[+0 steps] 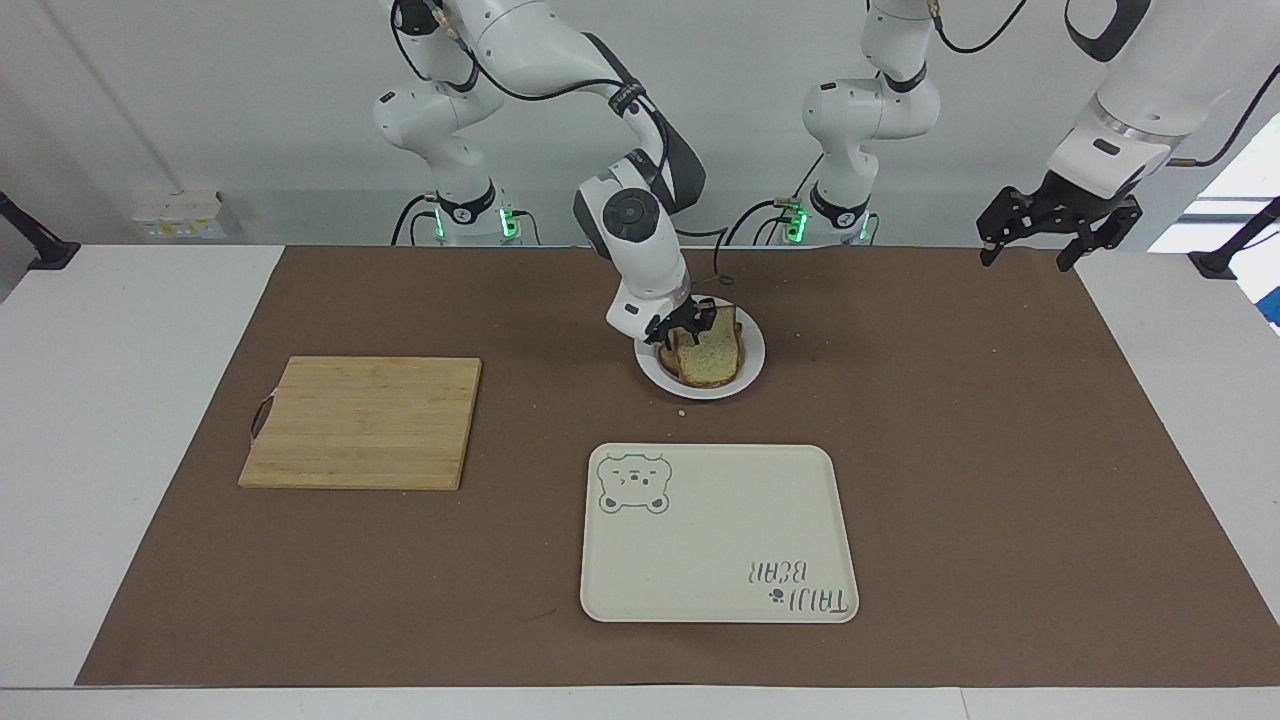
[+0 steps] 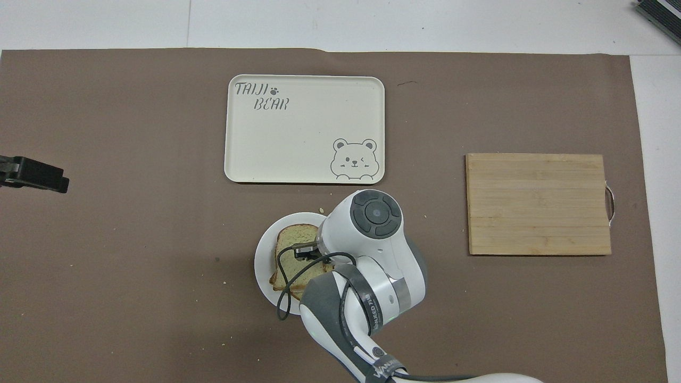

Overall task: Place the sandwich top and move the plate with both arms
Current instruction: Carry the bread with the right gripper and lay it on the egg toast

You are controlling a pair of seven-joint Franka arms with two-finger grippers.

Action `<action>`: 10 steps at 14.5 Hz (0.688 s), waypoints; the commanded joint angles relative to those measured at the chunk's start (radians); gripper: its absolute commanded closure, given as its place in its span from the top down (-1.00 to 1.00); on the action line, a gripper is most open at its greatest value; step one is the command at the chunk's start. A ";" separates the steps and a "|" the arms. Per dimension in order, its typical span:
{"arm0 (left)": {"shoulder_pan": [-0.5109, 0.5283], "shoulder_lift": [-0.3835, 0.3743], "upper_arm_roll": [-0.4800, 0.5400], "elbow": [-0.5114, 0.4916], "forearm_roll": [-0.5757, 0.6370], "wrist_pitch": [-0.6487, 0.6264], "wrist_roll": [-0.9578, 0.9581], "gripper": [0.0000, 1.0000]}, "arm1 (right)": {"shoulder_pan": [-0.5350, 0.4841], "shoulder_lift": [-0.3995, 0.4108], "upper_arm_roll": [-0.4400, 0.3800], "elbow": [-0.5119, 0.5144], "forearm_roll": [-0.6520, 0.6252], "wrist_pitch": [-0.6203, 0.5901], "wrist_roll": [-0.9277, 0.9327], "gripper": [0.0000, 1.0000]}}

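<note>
On the brown mat (image 1: 950, 420) that covers the table, toward the right arm's end, a bamboo cutting board (image 1: 362, 422) is laid flat, with a small dark handle at its outer edge. Next along, near the middle of the mat, the plate (image 1: 745, 372) is seen, and the sandwich top (image 1: 712, 353) is laid on the stack of bread on it, crust edges of the lower slices showing beneath. The right gripper (image 1: 686, 325) is held low over the edge of that stack, at the side of the plate nearer to the cutting board, and its fingers are seen parted around the top slice's edge rather than pressed onto it; whether the bread is touched cannot be told. In the overhead view much of the plate (image 2: 264, 266) and slice (image 2: 291, 250) is covered by the right arm's wrist. Farther from the robots than the plate, a cream tray (image 1: 718, 533) with a bear drawing and lettering is set, apart from the plate. Toward the left arm's end, the left gripper (image 1: 1035, 245) is held up in the air above the mat's edge, its jaws spread wide and nothing gripped; that arm is kept waiting.
</note>
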 commanded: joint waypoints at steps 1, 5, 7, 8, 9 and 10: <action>0.018 -0.001 -0.010 0.009 0.009 -0.020 0.009 1.00 | -0.026 -0.010 -0.006 0.009 -0.053 0.006 0.010 1.00; 0.018 -0.001 -0.010 0.009 0.009 -0.020 0.009 1.00 | -0.147 -0.091 -0.006 0.009 -0.140 -0.027 0.002 1.00; 0.018 -0.001 -0.010 0.009 0.009 -0.020 0.009 1.00 | -0.196 -0.129 -0.006 0.018 -0.191 -0.068 0.002 1.00; 0.018 -0.001 -0.010 0.009 0.009 -0.020 0.009 1.00 | -0.214 -0.140 -0.006 0.034 -0.238 -0.105 0.002 1.00; 0.018 -0.001 -0.010 0.009 0.009 -0.020 0.009 1.00 | -0.239 -0.153 -0.006 0.049 -0.281 -0.138 0.002 1.00; 0.018 -0.001 -0.010 0.009 0.009 -0.020 0.009 1.00 | -0.265 -0.163 -0.005 0.060 -0.300 -0.163 0.000 1.00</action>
